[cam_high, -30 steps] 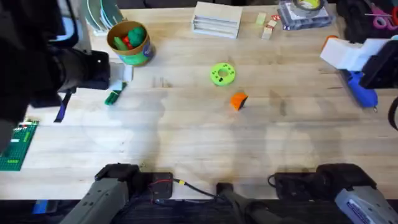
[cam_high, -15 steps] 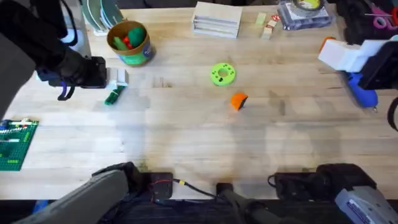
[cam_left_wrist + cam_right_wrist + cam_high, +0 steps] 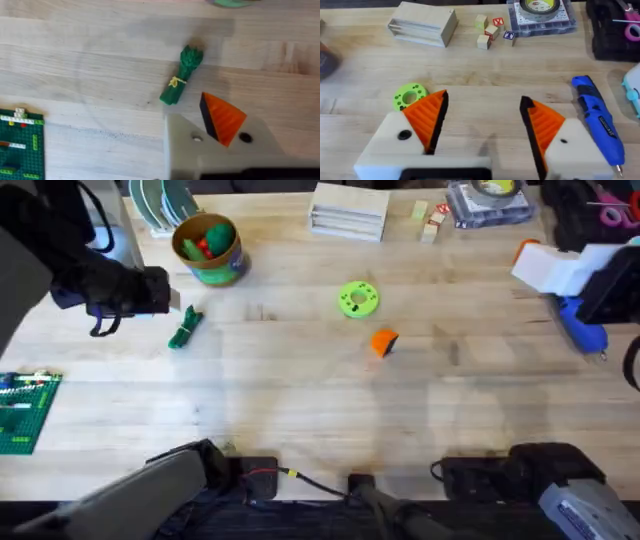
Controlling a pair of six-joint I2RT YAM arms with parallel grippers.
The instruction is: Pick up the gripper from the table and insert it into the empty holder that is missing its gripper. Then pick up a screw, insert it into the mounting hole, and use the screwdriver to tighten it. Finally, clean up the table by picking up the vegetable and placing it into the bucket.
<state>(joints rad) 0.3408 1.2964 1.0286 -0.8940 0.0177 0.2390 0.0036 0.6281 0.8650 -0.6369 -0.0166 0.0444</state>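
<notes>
A red X marks one small wooden cube [image 3: 498,22].

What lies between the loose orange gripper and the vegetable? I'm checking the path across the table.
Bare wood: in the overhead view, nothing sits on the table between the gripper and the vegetable.

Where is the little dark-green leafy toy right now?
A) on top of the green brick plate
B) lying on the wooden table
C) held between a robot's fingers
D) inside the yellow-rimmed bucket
B: the vegetable lies flat on the table, below the bucket, untouched.
</notes>
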